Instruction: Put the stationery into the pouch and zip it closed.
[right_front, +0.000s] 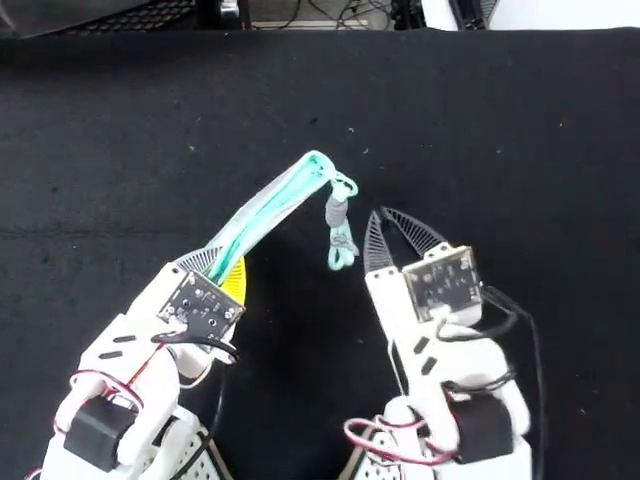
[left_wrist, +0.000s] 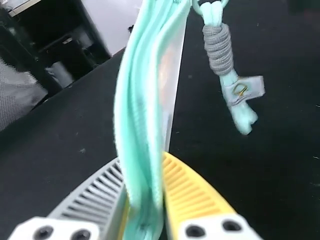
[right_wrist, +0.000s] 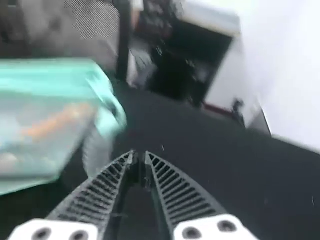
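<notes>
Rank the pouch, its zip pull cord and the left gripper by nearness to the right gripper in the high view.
1. zip pull cord: nearest, hanging just beside the right gripper, on the side of the other arm.
2. pouch: farther over on that same side.
3. left gripper: farthest, clamped on the pouch's near end.

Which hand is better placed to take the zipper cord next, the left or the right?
Right, probably. The right hand is empty and sits close beside the zipper cord. The left hand is shut on the pouch and should keep holding it.
</notes>
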